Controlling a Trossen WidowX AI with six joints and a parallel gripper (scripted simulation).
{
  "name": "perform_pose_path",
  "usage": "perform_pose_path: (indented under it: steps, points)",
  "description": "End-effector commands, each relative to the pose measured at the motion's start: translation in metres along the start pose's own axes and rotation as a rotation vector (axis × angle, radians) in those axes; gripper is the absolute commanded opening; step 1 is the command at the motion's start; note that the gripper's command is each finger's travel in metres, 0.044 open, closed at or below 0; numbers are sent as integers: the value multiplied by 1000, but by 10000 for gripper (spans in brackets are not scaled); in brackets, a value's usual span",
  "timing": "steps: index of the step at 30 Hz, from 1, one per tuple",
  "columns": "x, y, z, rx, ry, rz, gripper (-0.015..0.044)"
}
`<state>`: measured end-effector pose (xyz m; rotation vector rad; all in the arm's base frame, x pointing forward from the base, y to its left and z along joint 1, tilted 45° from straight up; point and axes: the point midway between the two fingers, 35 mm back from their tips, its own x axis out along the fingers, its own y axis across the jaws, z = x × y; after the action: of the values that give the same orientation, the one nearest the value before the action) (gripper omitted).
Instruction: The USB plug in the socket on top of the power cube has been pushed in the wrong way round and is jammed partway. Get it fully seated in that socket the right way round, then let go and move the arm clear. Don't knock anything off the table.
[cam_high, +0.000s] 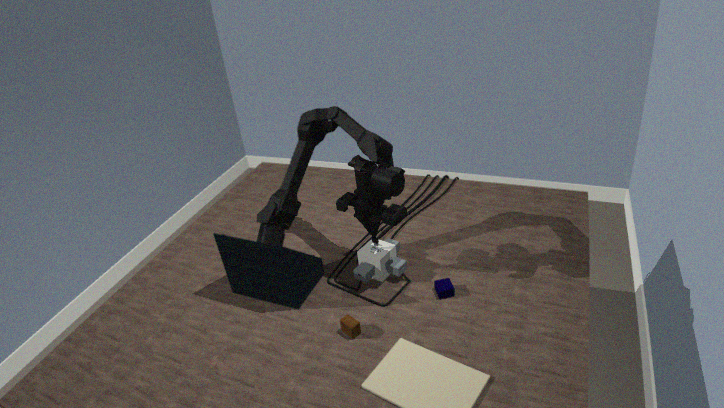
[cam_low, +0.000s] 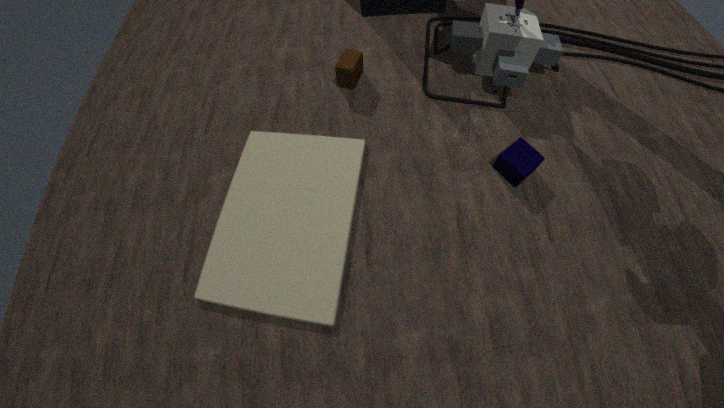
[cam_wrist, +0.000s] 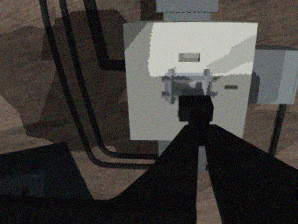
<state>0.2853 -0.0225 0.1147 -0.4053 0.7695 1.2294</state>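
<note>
Looking down from the top view, the arm arches over the desk with the pincer pointing straight down onto the top face of the white power cube; black cables run off behind the cube, a dark panel stands to its left, and a blue block, an orange block and a cream sheet lie nearer the camera, all apart from the cube. Exterior view: only the pincer tips show at the upper edge, just above the cube's top; grey side plugs ring the cube. Wrist view: the pincer is clenched on the USB plug, which is already out of the top socket, just above it. Judgement: the plug needs half a turn, then reinsertion. Risks: a thin grip may slip during rotation; pressing down misaligned could jam it again or shove the cube toward the blocks.
</note>
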Motion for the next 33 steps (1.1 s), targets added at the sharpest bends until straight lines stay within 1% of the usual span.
perform_pose_path:
  steps: [1, 18, 33]
  points:
    - [-4, -1, 0, -6, 4, 1, 0]
    - [-11, -1, 0, 11, 3, 0, 0]
    - [-10, 0, 0, 380, 0, -1, 0]
